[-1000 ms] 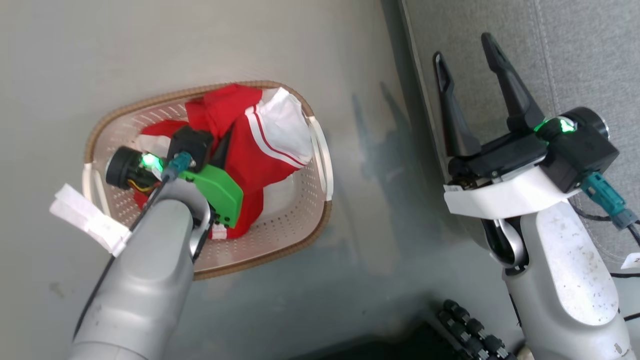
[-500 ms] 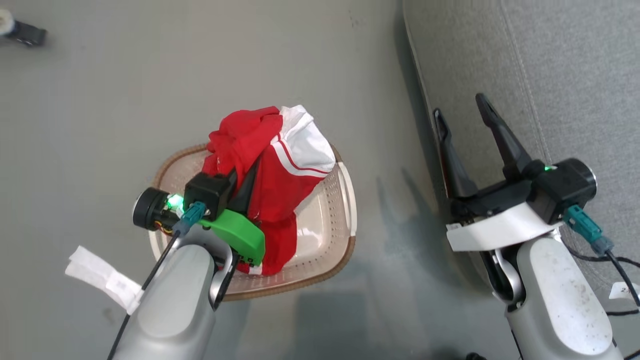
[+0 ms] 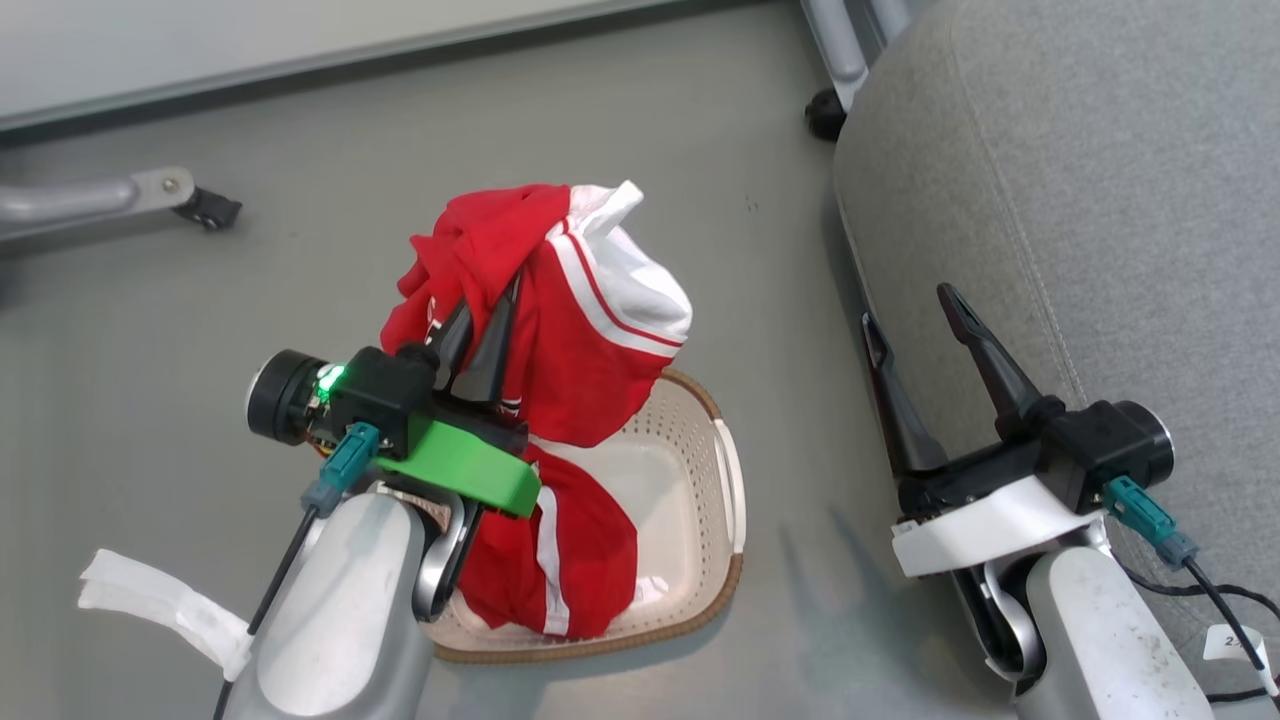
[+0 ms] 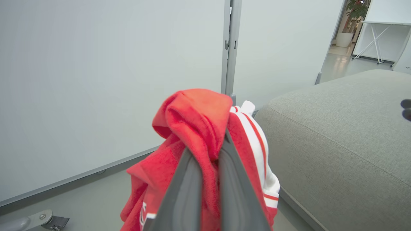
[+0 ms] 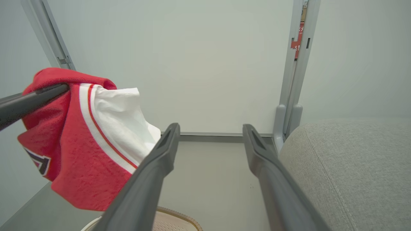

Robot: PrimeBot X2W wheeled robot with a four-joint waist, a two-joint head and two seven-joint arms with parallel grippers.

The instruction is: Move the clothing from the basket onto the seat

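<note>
Red clothing pinched in L claw over basket.

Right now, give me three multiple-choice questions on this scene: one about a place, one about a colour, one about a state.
1. Where does the laundry basket stand relative to the grey seat cushion?
A. on it
B. on the floor beside it
C. under it

2. What colour is the stripe trim on the red clothing?
A. blue
B. yellow
C. white

3. How do the tools stand?
A. left tool shut on the clothing, right tool open and empty
B. both open
C. both shut on the clothing

Answers:
B, the basket sits on grey floor left of the cushion.
C, white bands edge the red fabric.
A, the left tool pinches red cloth and the right gapes with nothing between.
</note>
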